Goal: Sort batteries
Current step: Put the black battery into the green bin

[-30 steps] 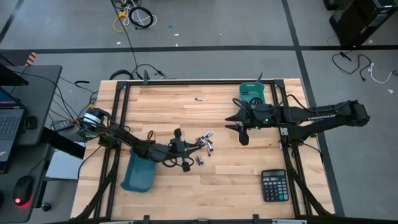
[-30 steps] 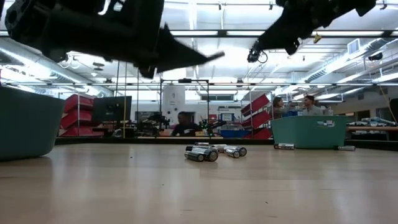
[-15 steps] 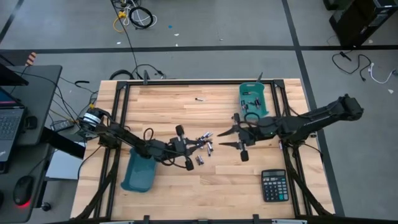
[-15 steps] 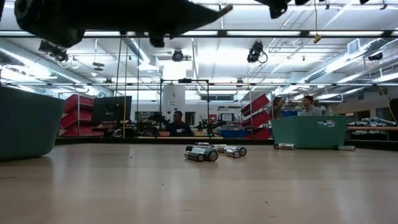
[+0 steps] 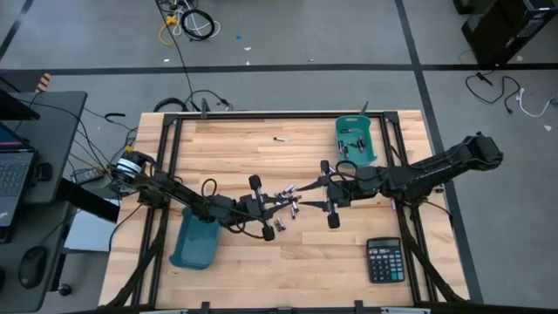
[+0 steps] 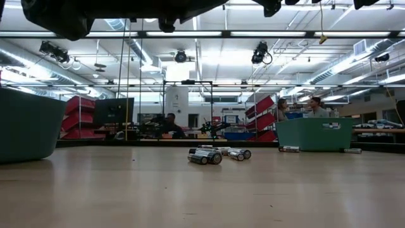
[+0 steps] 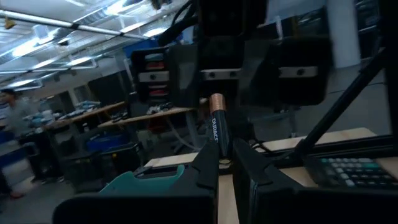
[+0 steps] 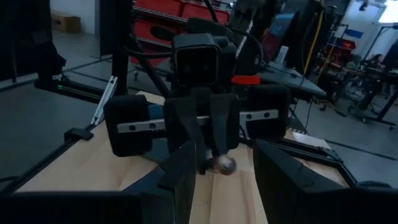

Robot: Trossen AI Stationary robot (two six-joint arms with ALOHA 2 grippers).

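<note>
Above the battery pile (image 5: 286, 202) near the middle of the bench (image 5: 261, 148), the two grippers meet nose to nose. The left gripper (image 5: 277, 204) has its jaws clenched on a single battery (image 7: 217, 121), which stands up between its fingers (image 7: 207, 163) with its copper-coloured end pointing toward the other arm. The right gripper (image 5: 307, 194) faces it just beside the pile, jaws spread apart and holding nothing. Judging by this pose, the cell is being offered for a hand-over, so that the right arm can carry it to the teal bin (image 5: 357, 139) on its own side, well beyond the pile. That bin already holds a few cells. A second teal bin (image 5: 195, 240) sits on the left arm's side of the pile.

The held battery is a slim dark cylinder with a copper band at the top and pale lettering down its side. In the right wrist view only its rounded metal end (image 8: 224, 164) shows. The pile itself is a loose cluster of small silver and black cylinders lying on their sides, some touching. One more battery (image 5: 280, 139) lies alone, well apart from the pile toward the far edge. A calculator (image 5: 384, 259) sits well clear of the pile.
</note>
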